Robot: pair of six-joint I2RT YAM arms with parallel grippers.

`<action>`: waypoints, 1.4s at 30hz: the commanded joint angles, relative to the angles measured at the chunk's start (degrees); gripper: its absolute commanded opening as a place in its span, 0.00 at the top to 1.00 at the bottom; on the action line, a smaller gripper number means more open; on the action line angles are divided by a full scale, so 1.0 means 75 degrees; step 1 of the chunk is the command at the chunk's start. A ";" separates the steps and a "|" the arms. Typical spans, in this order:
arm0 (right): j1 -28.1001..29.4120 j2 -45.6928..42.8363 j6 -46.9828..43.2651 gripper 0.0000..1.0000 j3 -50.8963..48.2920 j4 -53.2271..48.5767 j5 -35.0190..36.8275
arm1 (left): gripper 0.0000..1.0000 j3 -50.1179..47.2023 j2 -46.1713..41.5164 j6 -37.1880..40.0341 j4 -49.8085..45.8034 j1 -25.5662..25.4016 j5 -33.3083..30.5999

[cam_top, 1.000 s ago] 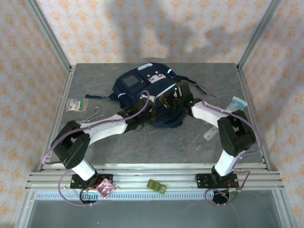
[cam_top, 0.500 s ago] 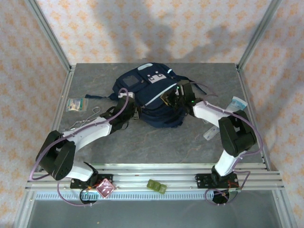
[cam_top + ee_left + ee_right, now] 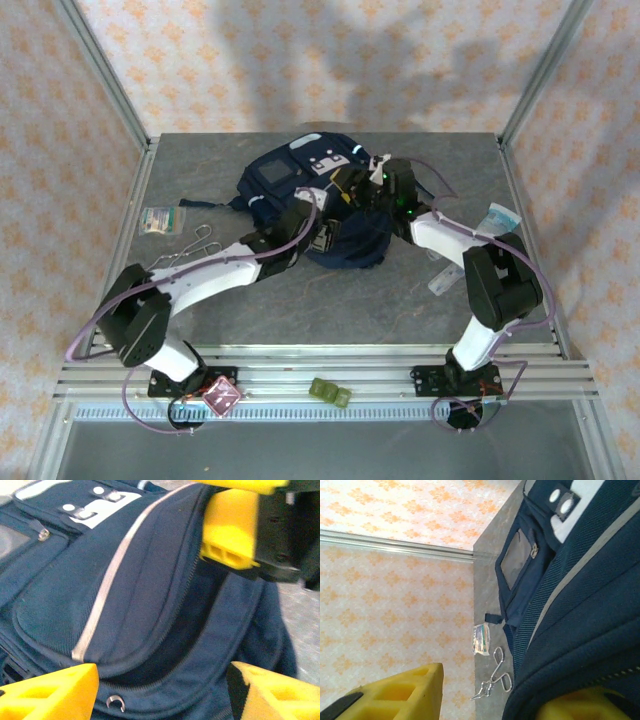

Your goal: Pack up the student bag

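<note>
Now the left gripper [image 3: 162,682] holds its fingers wide apart over the student bag [image 3: 125,580]; the right gripper [image 3: 505,690] stands apart too, close against it.

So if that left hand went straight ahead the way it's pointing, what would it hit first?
Most likely the large navy-blue fabric backpack: the left hand points into what looks like the zip opening under its striped flap, though depth is unclear.

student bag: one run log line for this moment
student bag: main zip gaping | left end effector: open, at bag mouth | right end effector: open, at bag flap
</note>
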 commanded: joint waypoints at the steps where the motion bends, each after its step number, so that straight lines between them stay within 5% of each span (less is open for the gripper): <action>1: 0.0012 -0.0561 0.0152 0.57 -0.0152 0.1024 -0.0390 | 0.32 0.0658 0.0611 0.0792 0.0153 0.0008 -0.1239; 3: 0.0002 -0.0672 0.0123 0.57 -0.0271 0.1021 -0.0386 | 0.42 0.1039 0.1042 0.0905 0.0037 0.0095 -0.1346; 7: -0.0063 -0.1147 -0.0341 0.57 -0.0465 0.0293 -0.0229 | 0.99 0.1755 0.1617 0.0808 -0.0542 0.0458 -0.1290; 11: -0.0195 -0.2065 -0.1781 0.55 -0.0256 -0.3016 0.1427 | 1.00 0.1755 0.1310 0.0763 -0.0497 0.0598 -0.0960; 13: -0.0319 -0.2593 -0.2126 0.44 -0.0278 -0.4451 0.2697 | 1.00 0.1776 0.1183 0.0734 -0.0522 0.0656 -0.0839; 17: -0.1006 -0.3784 -0.1828 0.29 -0.0924 -0.6253 0.4600 | 1.00 0.2057 0.1169 0.0562 -0.0869 0.0830 -0.0488; 23: -0.1601 -0.4524 -0.1242 0.17 -0.1347 -0.8390 0.6092 | 1.00 0.2205 0.1148 0.0373 -0.0879 0.0909 -0.0048; 33: -0.1582 -0.4557 -0.0658 0.17 -0.3448 -0.7657 0.5205 | 1.00 0.2211 0.0938 0.0247 -0.0793 0.1037 0.0393; 42: -0.1592 -0.3551 -0.0766 0.23 -0.3770 -0.7161 0.5400 | 1.00 0.2141 0.0923 0.0112 -0.0788 0.1102 0.0479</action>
